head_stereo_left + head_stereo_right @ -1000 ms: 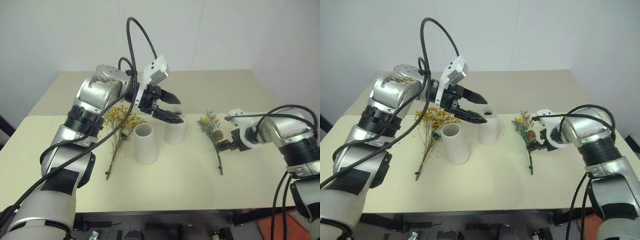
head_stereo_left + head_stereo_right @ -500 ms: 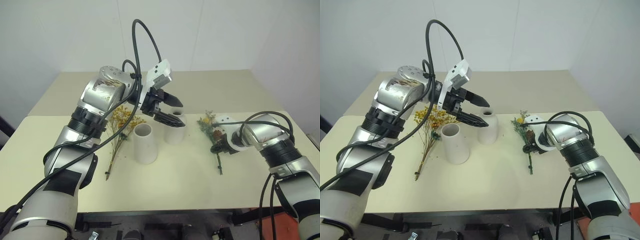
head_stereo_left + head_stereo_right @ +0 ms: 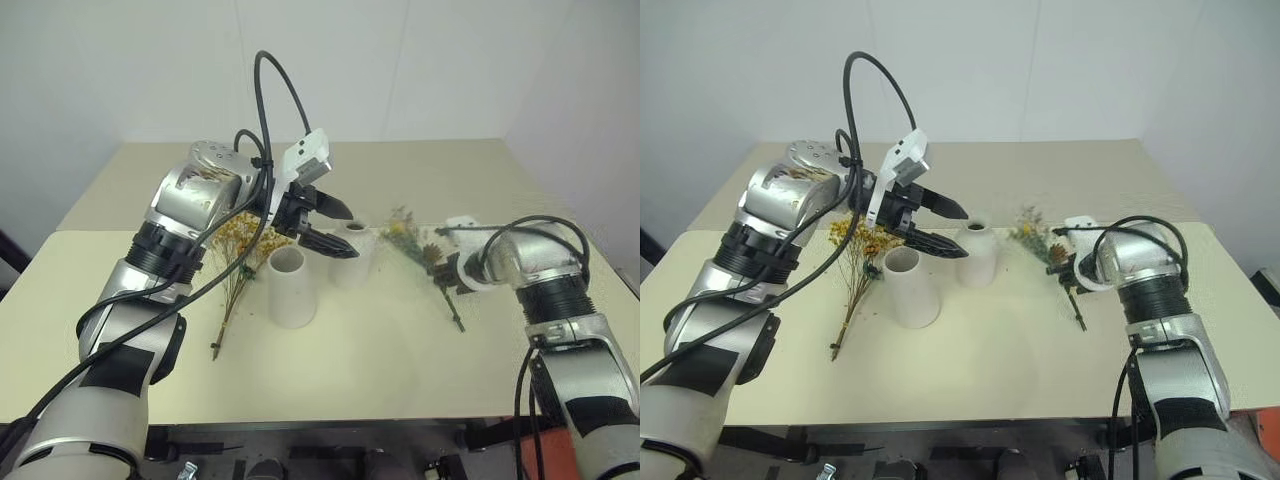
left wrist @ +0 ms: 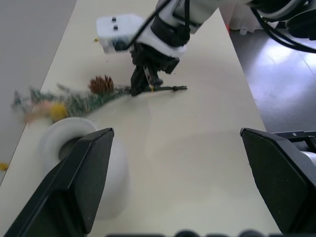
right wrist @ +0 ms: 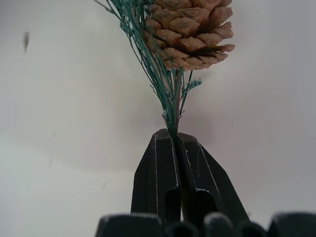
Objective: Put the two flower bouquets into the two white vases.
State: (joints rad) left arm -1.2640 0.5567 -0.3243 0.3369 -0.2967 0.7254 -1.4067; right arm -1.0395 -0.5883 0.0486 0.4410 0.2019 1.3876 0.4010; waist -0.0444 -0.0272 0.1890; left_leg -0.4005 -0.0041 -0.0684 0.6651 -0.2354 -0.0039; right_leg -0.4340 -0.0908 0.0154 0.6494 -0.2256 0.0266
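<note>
My right gripper (image 5: 176, 140) is shut on the stem of the slim green-sprigged bouquet (image 3: 418, 243), just below its brown cone (image 5: 190, 24). The bouquet lies low over the table, its head angled toward the smooth bottle-shaped vase (image 3: 352, 256), and I cannot tell whether it touches the table. The wide ribbed vase (image 3: 291, 288) stands upright just left of the bottle vase. The bushy yellow bouquet (image 3: 240, 248) lies flat on the table behind and left of the ribbed vase. My left gripper (image 3: 350, 233) hovers open and empty above the two vases.
The cream table (image 3: 380, 370) has open room in front of the vases. Its right edge (image 3: 1230, 270) runs close to my right arm. A black cable (image 3: 270, 90) loops above my left arm.
My right gripper shut on the green bouquet's stem and swung it, so the head now points toward the bottle vase and the stem end trails to the right. My left gripper stayed open.
</note>
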